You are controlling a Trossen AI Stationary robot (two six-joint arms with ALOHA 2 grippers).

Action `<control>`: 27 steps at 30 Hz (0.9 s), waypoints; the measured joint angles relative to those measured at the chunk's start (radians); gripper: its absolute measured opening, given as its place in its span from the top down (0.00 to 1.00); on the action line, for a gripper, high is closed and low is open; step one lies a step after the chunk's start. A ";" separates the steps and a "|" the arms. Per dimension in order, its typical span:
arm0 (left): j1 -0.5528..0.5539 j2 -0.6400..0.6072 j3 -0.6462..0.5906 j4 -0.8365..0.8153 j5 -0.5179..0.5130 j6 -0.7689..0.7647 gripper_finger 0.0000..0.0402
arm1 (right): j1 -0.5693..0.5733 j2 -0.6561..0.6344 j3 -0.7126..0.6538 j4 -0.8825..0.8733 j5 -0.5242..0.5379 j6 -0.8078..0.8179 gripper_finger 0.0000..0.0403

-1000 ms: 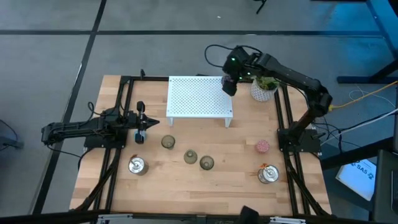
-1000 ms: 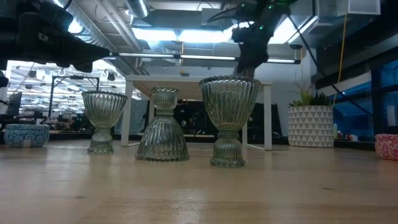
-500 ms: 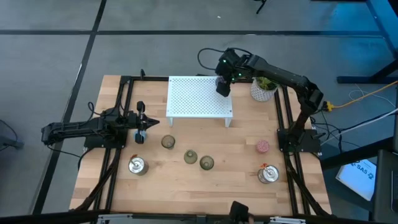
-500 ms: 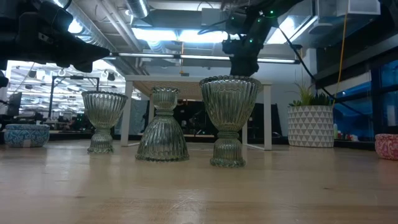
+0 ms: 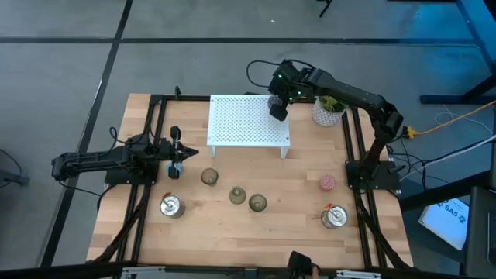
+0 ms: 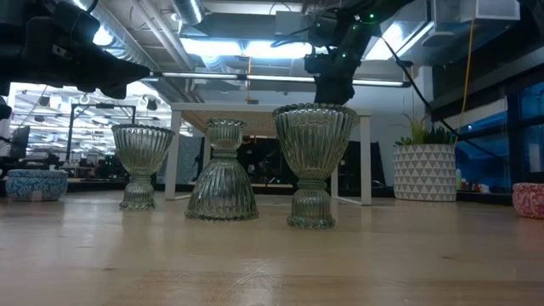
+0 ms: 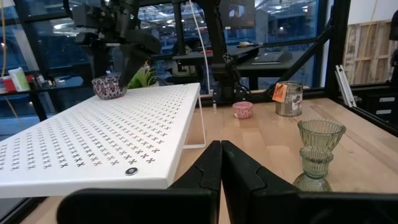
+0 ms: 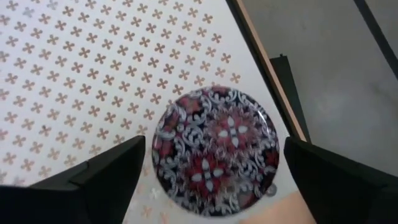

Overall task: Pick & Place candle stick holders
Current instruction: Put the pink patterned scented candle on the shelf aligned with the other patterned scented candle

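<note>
Right wrist view: the right end effector [image 8: 211,180] hangs spread wide above the purple patterned cup [image 8: 214,158], not gripping it.
That cup stands on the white rack [image 5: 246,120] near its far right corner, beside the potted plant [image 5: 328,110]. Three glass cups [image 5: 236,194], a pink cup [image 5: 327,182] and two silver cups [image 5: 170,205] sit on the wooden surface [image 5: 294,217]. The left end effector [image 5: 177,153] waits clenched left of the rack.

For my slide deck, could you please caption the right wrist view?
Open right hand poised above a purple patterned candle holder at the white perforated rack's corner.
</note>
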 joint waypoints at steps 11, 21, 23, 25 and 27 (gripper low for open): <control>0.000 0.000 0.000 0.000 0.000 0.000 1.00 | 0.011 -0.023 0.191 -0.351 0.008 0.055 0.03; 0.000 0.000 0.000 0.000 0.000 0.000 1.00 | 0.102 -0.025 0.198 -0.649 0.007 0.232 0.03; 0.000 0.000 0.000 0.000 0.000 0.000 1.00 | 0.125 -0.044 0.175 -0.651 -0.001 0.242 0.03; 0.000 0.000 0.000 0.000 0.000 0.000 1.00 | 0.153 -0.074 0.159 -0.650 -0.001 0.243 0.03; 0.000 0.000 0.000 0.000 0.000 0.000 1.00 | 0.176 -0.108 0.120 -0.650 -0.001 0.264 0.03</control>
